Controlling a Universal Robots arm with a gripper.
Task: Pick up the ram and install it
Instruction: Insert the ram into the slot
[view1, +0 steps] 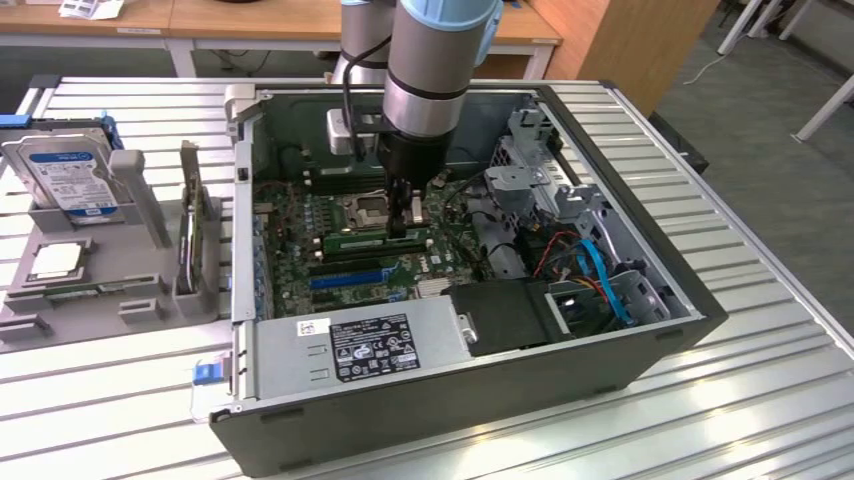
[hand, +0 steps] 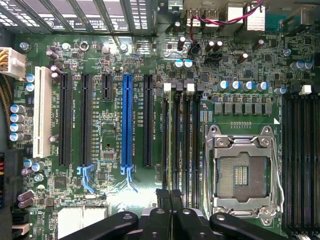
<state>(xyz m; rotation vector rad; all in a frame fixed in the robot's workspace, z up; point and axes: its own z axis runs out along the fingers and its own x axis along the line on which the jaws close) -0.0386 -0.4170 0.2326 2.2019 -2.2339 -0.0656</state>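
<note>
MEMORY GOES IN: The ram (view1: 378, 241) stands on edge at a memory slot just beside the empty processor socket (view1: 363, 209), about mid-board inside the open computer case (view1: 507, 400). My gripper (view1: 399, 222) meets its upper edge from above, with the jaws set narrow and pinching the thin green stick. From my wrist, my fingertips (hand: 162, 200) sit nearly together over the bank of dark memory slots (hand: 182, 140). The blue expansion slot (hand: 127, 120) lies beyond them on the side away from the socket. I judge the pick-up done and the install in hand. The stick is at its slot, though I cannot tell whether it is fully seated or its end clips have latched. Seating it calls for a straight, even push down, with the stick kept true to the slot and not tilted. Well apart, at the exterior view's left and outside the case, a hard drive (view1: 60, 170) stands in a grey holder (view1: 80, 290).
</note>
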